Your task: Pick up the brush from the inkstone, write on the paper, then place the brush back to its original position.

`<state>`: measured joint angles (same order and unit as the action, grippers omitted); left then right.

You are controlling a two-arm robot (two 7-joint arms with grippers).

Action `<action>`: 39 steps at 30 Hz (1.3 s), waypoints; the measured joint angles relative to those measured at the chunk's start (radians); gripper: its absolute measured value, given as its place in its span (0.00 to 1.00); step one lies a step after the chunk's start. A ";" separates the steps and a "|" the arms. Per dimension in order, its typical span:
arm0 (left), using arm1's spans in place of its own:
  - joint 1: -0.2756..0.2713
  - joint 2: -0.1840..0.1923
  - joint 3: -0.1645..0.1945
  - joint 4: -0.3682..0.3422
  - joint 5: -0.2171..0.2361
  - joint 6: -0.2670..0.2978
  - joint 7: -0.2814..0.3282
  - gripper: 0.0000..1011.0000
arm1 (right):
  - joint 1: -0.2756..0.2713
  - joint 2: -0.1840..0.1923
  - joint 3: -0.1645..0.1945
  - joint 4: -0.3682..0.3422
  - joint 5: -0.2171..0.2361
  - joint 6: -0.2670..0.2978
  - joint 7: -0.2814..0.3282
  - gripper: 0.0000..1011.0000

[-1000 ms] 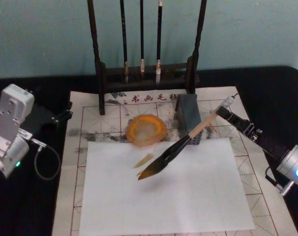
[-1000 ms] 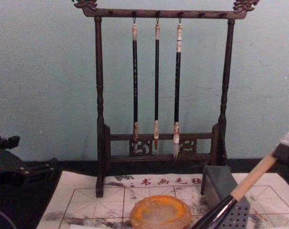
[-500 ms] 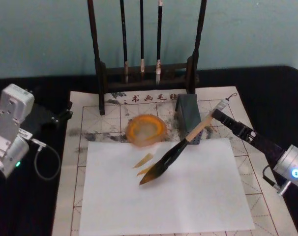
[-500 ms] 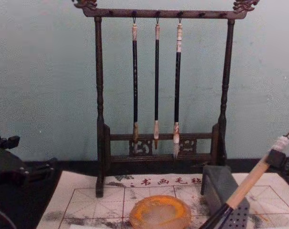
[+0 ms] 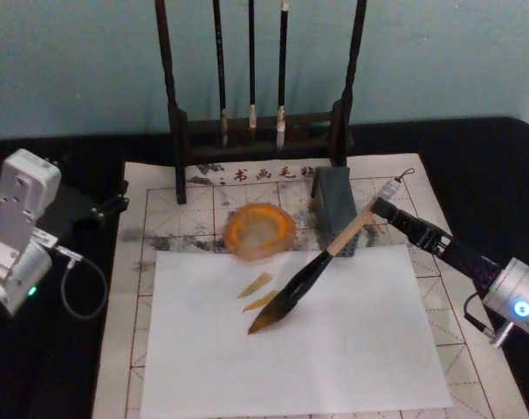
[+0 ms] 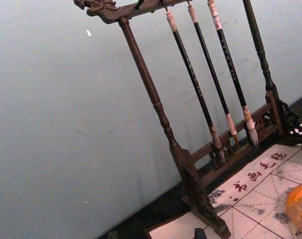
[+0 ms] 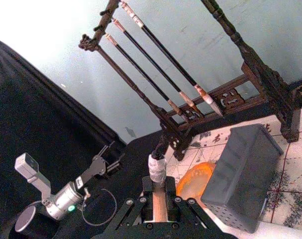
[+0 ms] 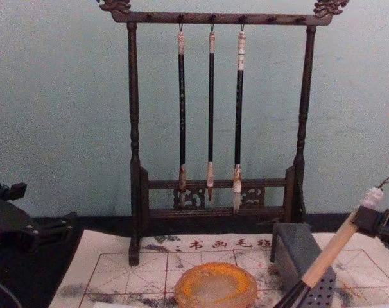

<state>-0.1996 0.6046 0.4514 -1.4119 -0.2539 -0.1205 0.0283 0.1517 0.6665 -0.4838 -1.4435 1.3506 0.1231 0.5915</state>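
Here the right end effector (image 5: 378, 208) is clamped on the brush (image 5: 321, 262) just below its white-wrapped end, the shaft slanting down to a white sheet (image 5: 352, 367) that lies on the gridded paper (image 5: 160, 205). Whether the tip touches, I cannot tell. The inkstone (image 5: 261, 230) sits just beyond the sheet. The brush looks light, with a stiff handle and soft, wet bristles that would splay under pressure. Held this far up, the tip probably wanders, so a mid-handle hold on the bare wood would steady it. The left end effector (image 5: 107, 208) is parked on the table's left; it is open and empty.
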 joint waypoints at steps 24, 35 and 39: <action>0.000 0.000 0.000 0.000 0.000 0.000 0.000 0.99 | 0.002 0.000 0.005 0.005 -0.020 -0.002 -0.010 0.16; 0.000 0.000 0.000 0.000 0.000 0.000 0.000 0.99 | -0.004 0.001 0.017 0.006 -0.020 -0.007 -0.017 0.16; 0.000 0.000 0.000 0.000 0.000 0.000 0.000 0.99 | -0.007 0.002 0.023 0.008 -0.020 -0.010 -0.020 0.16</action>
<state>-0.1995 0.6047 0.4513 -1.4119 -0.2539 -0.1205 0.0283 0.1443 0.6690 -0.4607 -1.4353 1.3306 0.1135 0.5716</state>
